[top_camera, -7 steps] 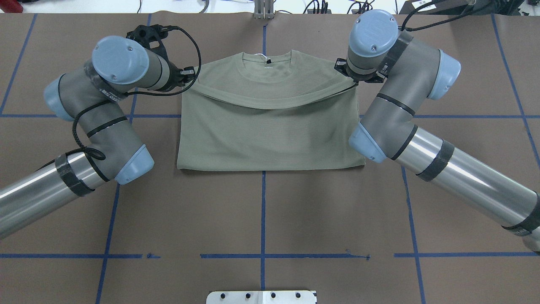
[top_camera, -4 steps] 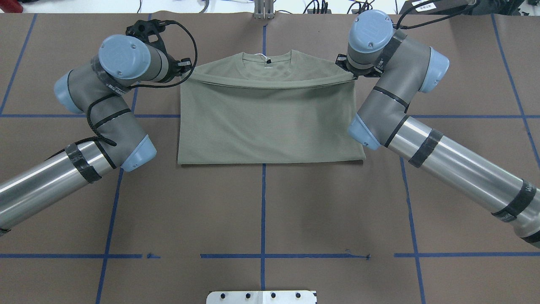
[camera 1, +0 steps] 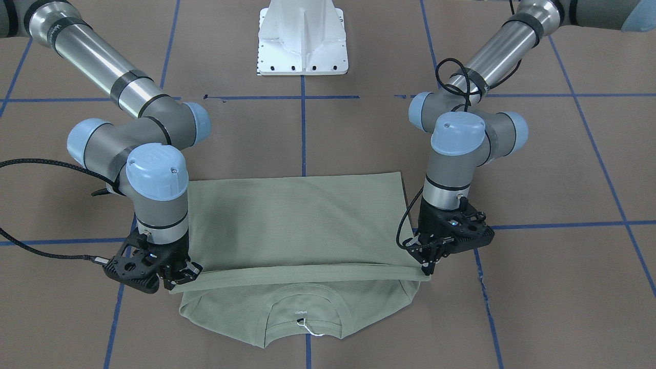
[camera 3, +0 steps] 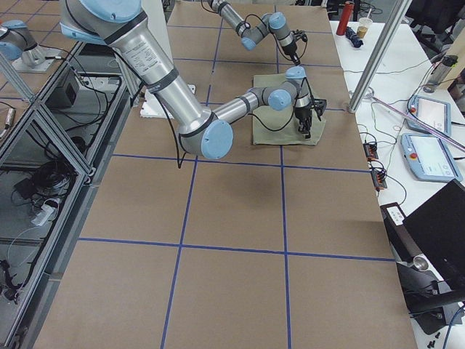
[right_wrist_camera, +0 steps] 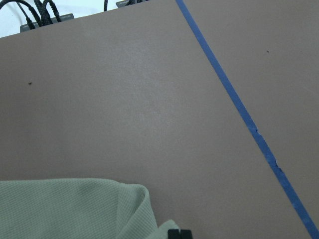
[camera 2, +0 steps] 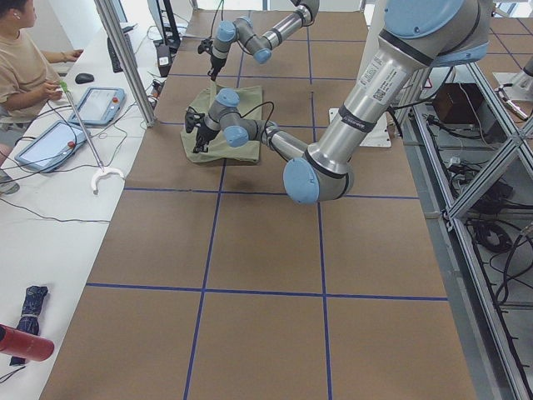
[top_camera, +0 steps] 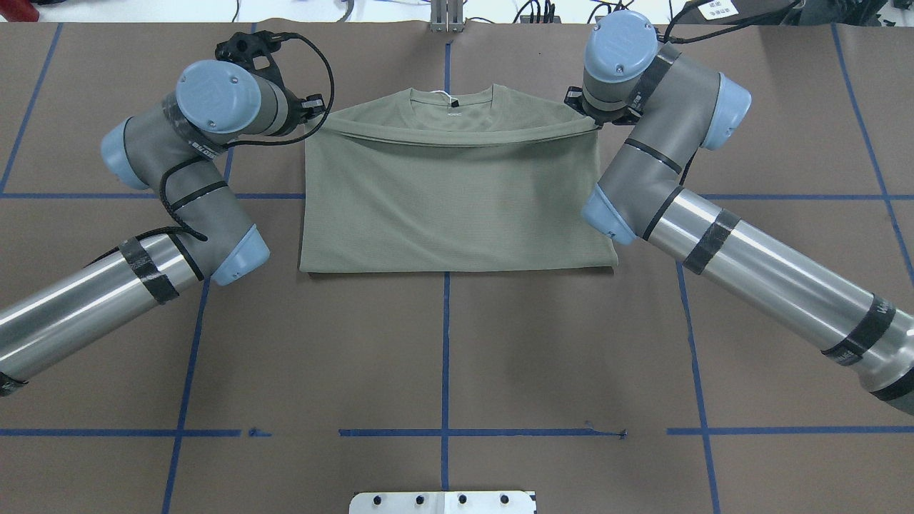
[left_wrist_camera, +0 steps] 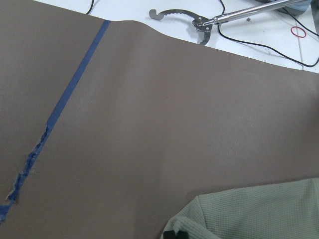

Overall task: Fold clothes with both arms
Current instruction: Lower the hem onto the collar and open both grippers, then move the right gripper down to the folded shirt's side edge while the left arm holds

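**Shirt folded almost in half, hem corners held at both ends**

Your shirt (top_camera: 457, 207) lies flat on the worktop (top_camera: 443, 357), centred on the far side from the robot, collar (camera 1: 302, 312) pointing away from the base. No sleeves show at the sides, so they look tucked under already. The lower half is doubled over the chest, and its leading edge stretches just short of the collar. The left gripper (camera 1: 428, 266) and the right gripper (camera 1: 179, 277) each sit at one end of that edge, jaws closed on the fabric and close to the worktop.

By my reading, the half fold is nearly done. You have yet to lay the edge down, let go at both ends and lift clear. A further fold may be wanted for a tidier packet.

Nothing lies on the brown surface near the garment except blue tape lines (top_camera: 445, 314). The white pedestal (camera 1: 302, 41) stands well apart. Beyond the far edge you have a reacher tool (left_wrist_camera: 199, 22), cables, tablets (camera 2: 98, 104) and a seated person (camera 2: 21, 67), all off the mat.
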`<state>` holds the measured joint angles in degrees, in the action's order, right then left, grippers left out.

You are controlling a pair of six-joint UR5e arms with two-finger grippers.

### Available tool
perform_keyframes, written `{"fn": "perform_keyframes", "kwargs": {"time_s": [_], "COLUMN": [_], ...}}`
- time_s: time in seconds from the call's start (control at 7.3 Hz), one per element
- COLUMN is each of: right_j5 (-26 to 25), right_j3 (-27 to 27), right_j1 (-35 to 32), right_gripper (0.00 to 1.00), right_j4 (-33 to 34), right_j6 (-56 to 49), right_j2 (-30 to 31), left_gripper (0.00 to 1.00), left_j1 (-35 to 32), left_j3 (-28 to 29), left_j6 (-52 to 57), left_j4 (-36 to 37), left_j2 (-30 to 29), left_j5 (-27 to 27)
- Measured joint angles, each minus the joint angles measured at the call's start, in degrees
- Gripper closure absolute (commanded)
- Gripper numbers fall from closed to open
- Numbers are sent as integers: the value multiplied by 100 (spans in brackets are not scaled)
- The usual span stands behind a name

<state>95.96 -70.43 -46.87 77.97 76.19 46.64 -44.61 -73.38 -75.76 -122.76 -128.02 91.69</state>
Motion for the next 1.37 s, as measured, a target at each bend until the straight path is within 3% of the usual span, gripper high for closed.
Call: {"fn": "perform_keyframes", "kwargs": {"time_s": [0.14,0.27,0.41,0.55,0.82,0.96,1.37], "right_j5": [-4,-12,-29,-42,-40,-19,425], "right_j3": [17,45,91,114,-29,-408,-2295], "right_j1": [-7,-10,-17,-20,-79,-120,7], "right_gripper": [100,78,65,60,55,48,35], "right_j4": [-1,-1,-1,-3,-57,-115,-159], "right_j6": [-9,-19,-30,-25,-22,4,432], "right_j2": [-22,-44,-76,-131,-163,22,1480], "left_gripper": [69,58,57,57,57,57,57], "left_j1": [-10,-19,-20,-24,-116,-221,-378], "left_j3": [31,45,45,35,13,-4,-83], "left_j6": [2,4,2,3,0,-3,-20], "left_j4": [-94,-163,-203,-247,-461,-525,-555], "left_j2": [42,78,91,95,100,105,121], "left_j5": [-2,-2,-2,0,31,88,492]}}
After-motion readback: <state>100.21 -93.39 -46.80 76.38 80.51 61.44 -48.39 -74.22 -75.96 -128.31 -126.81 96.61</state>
